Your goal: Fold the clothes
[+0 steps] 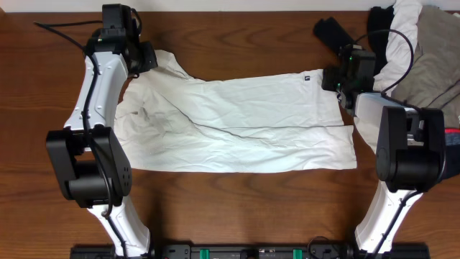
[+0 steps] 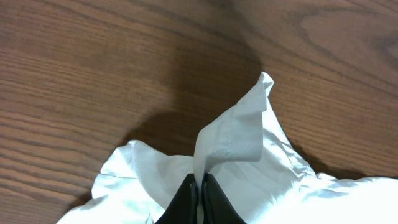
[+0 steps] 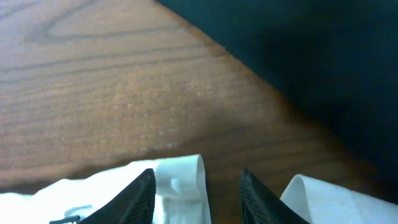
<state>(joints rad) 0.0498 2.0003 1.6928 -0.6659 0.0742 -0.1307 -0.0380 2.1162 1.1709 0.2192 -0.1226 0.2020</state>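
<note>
A large white shirt (image 1: 237, 122) lies spread flat across the middle of the wooden table, wrinkled, one of the clothes. My left gripper (image 1: 152, 57) sits at its far left corner. In the left wrist view it (image 2: 200, 180) is shut on a raised fold of the white fabric (image 2: 233, 134), which stands up from the jaws. My right gripper (image 1: 335, 80) is at the shirt's far right corner. Its jaws (image 3: 198, 177) stand apart, with a rolled edge of the shirt (image 3: 183, 177) between them, next to the left finger (image 3: 140, 196).
More clothes are heaped at the far right: white, black and grey-khaki pieces (image 1: 424, 50), with a navy and red piece (image 1: 453, 137) at the right edge. A black item (image 1: 332, 30) lies behind the right gripper. Dark cloth (image 3: 323, 62) fills the right wrist view's upper right.
</note>
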